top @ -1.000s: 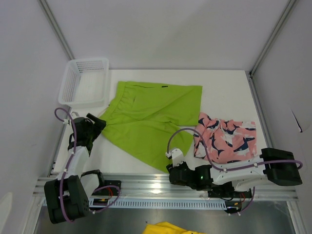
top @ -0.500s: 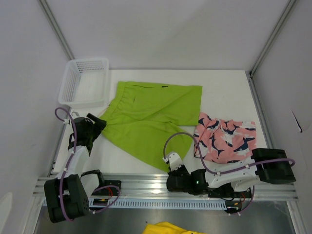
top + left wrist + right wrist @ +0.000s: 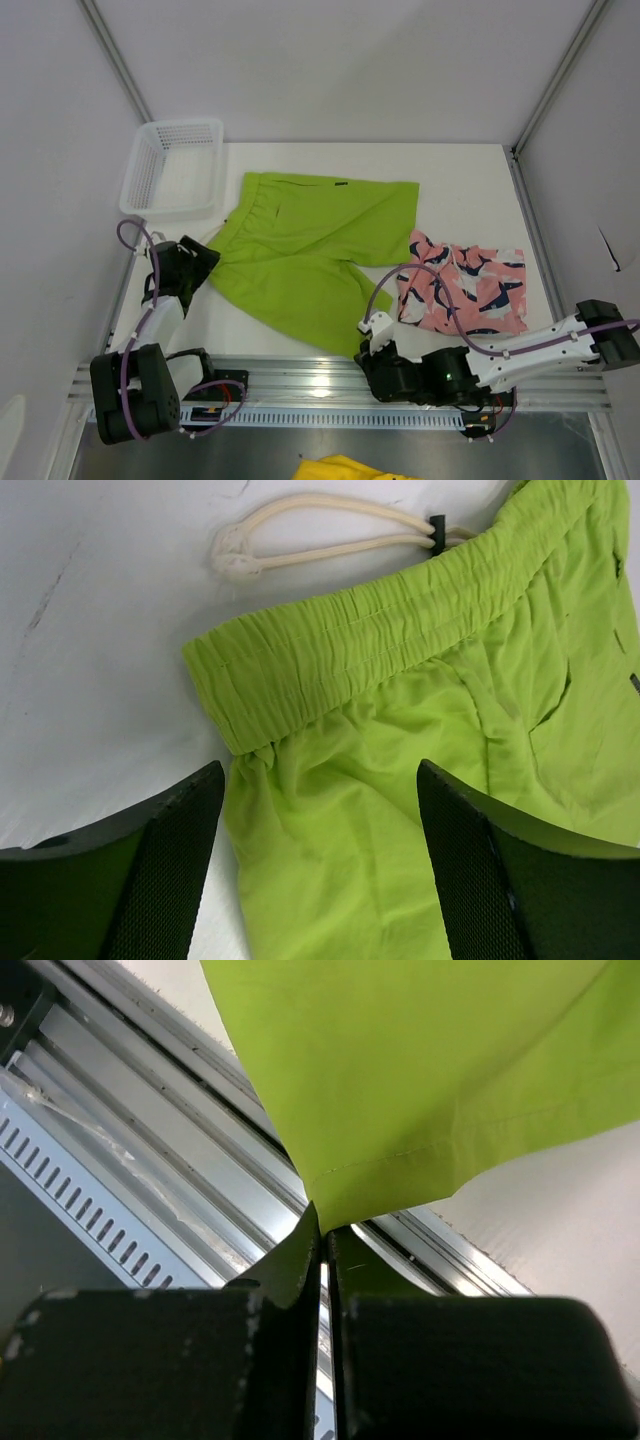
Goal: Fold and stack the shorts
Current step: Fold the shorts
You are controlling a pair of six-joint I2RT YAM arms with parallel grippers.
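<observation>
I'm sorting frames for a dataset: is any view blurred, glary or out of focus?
Top external: sharp, evenly lit, faint shadows beside the green shorts. Left wrist: fabric crisp, near claw fingers slightly soft. Right wrist: shut claw dark and soft, green hem sharp.

Right tool (image 3: pixel 322 1238) seemingly onto green shorts (image 3: pixel 310 240)

Lime green shorts (image 3: pixel 310 250) were plain, drawstring (image 3: pixel 232 552) cream. Pink shorts (image 3: pixel 470 292) had navy-and-white shark print. Basket (image 3: pixel 180 125) white mesh, tabletop (image 3: pixel 460 185) white, left tool (image 3: pixel 320 870) and right tool (image 3: pixel 322 1250) black.
</observation>
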